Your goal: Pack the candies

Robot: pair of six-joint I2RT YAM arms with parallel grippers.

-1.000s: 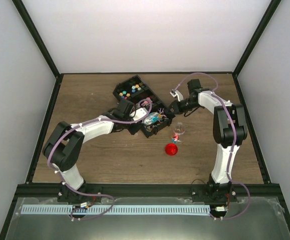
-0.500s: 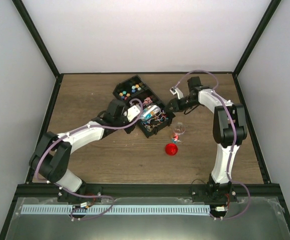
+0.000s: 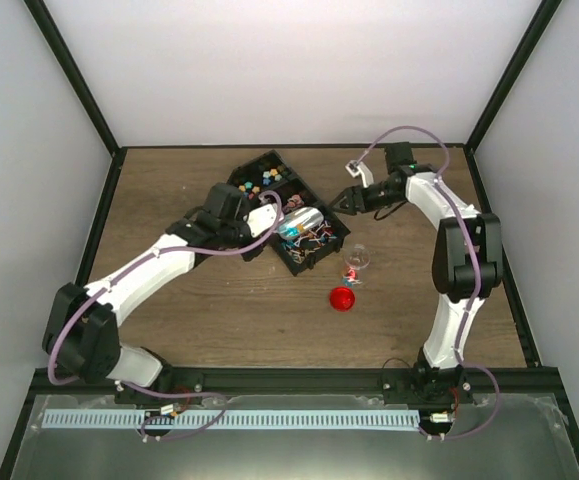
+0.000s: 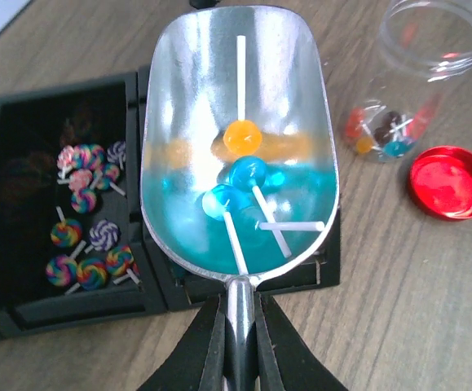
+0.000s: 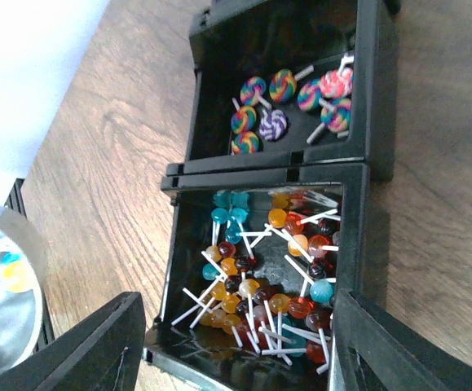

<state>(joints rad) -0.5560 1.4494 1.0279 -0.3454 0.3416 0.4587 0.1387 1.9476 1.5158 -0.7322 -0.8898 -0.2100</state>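
The candies are small lollipops on white sticks. Many orange, blue and dark red ones (image 5: 276, 277) fill one compartment of the black tray (image 5: 260, 175), and swirled ones (image 5: 288, 102) lie in the compartment beside it. My left gripper (image 4: 241, 305) is shut on the handle of the silvery scoop (image 4: 240, 73), which holds one orange and three blue candies (image 4: 242, 155) over the tray's edge. My right gripper (image 5: 240, 342) stands open well above the table beside the tray, nothing between its fingers. A clear jar (image 4: 399, 122) with a few candies inside sits beside the red lid (image 4: 452, 181).
From above, the tray (image 3: 237, 182) sits mid-table, with the jar (image 3: 357, 262) and red lid (image 3: 342, 298) to its right on the wood. Black frame posts and white walls close in the table on three sides.
The right gripper has opened and drawn back a little from the tray. The left arm has swung its elbow left, and the scoop has shifted slightly up over the tray.
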